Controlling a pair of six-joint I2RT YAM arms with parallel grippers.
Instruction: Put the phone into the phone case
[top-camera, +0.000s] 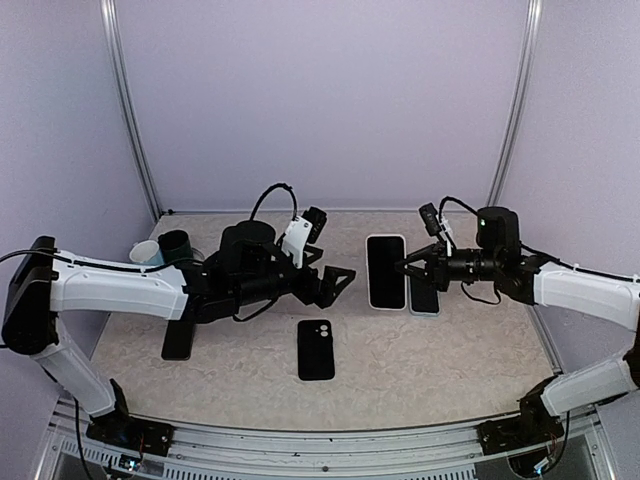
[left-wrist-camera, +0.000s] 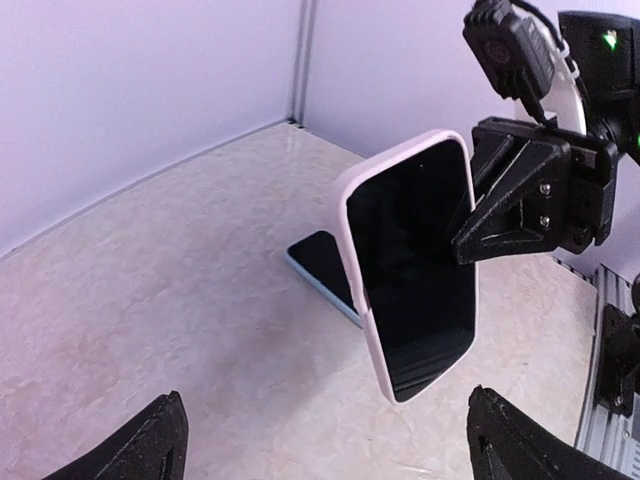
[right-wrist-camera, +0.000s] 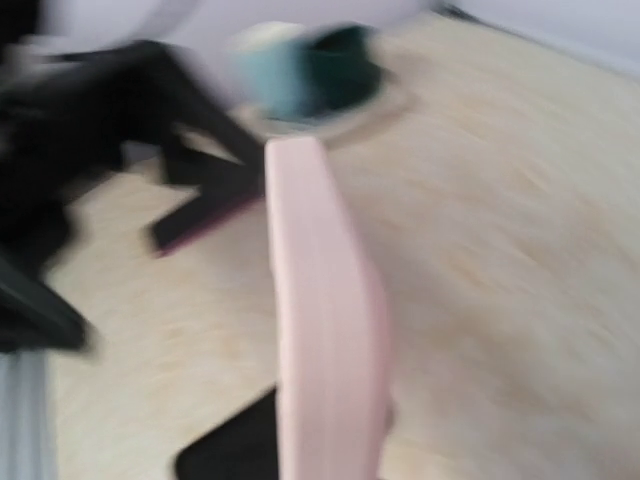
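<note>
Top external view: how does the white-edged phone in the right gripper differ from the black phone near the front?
The white-edged phone is held up on end in the jaws of the right gripper; the black phone lies flat on the table, untouched. The white-edged phone shows a dark screen in a pale rim; the black phone shows camera lenses, back up. Both are rounded rectangles.

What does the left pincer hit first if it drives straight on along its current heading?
Likely the white case, held up by the right pincer: it sits nearly centred ahead of the open left pincer in its wrist view. Gap between them unclear.
</note>
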